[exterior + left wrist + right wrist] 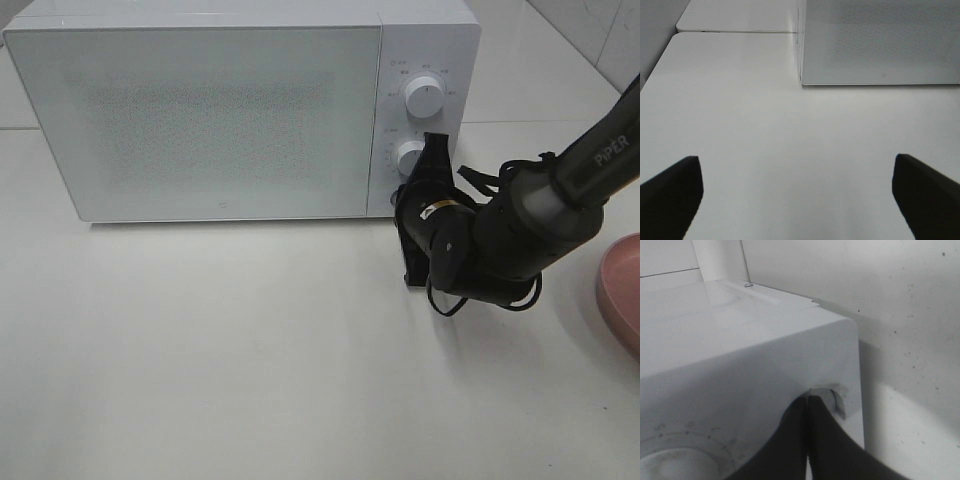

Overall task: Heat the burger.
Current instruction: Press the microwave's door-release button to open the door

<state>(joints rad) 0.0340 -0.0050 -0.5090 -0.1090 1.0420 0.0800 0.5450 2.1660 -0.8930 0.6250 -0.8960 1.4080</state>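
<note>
The burger shows in no view. The white microwave [200,120] stands at the back of the table with its door closed. My right gripper [436,142] is shut with nothing in it and lies against the control panel, its tips at the lower knob [409,157]. In the right wrist view the shut fingertips [809,399] push the lower knob [832,399] into its recess. My left gripper [796,164] is open over bare table, short of the microwave's front corner [802,80]. It holds nothing.
A round pink plate [625,285] pokes in at the right edge of the table, beside my right arm [560,190]. White tabletop [250,350] spreads in front of the microwave. A tiled wall rises behind.
</note>
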